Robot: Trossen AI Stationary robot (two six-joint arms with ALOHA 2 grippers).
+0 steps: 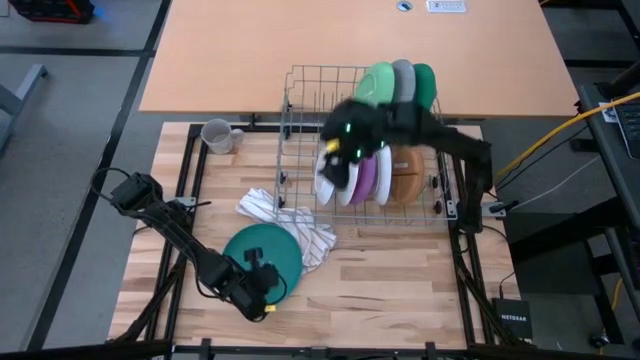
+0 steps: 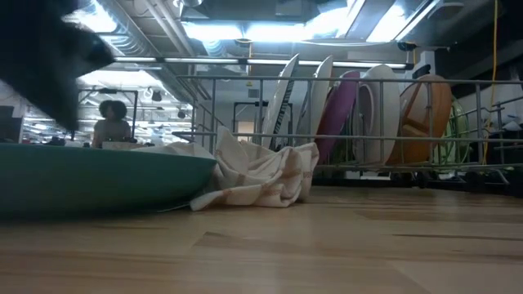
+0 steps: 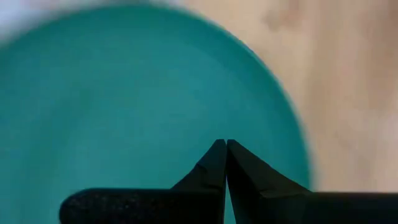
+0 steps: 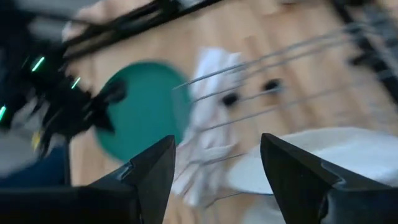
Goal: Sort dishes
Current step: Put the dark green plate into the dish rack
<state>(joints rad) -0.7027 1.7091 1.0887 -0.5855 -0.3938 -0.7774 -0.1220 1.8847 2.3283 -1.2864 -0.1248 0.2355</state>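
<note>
Wooden planks form the desk (image 1: pixel 400 290), where the teal plate (image 1: pixel 262 252) lies flat under the left end effector (image 1: pixel 262 288), pressed together, while the right end effector (image 1: pixel 335 160), spread, hovers over the white plate (image 1: pixel 326 180) standing in the wire rack (image 1: pixel 300 90).

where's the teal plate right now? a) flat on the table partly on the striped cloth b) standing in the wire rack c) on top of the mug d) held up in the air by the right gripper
a: the teal plate lies flat on the wooden table, its edge over the striped cloth, with the shut left gripper at its near rim; the rack holds the other plates.
</note>
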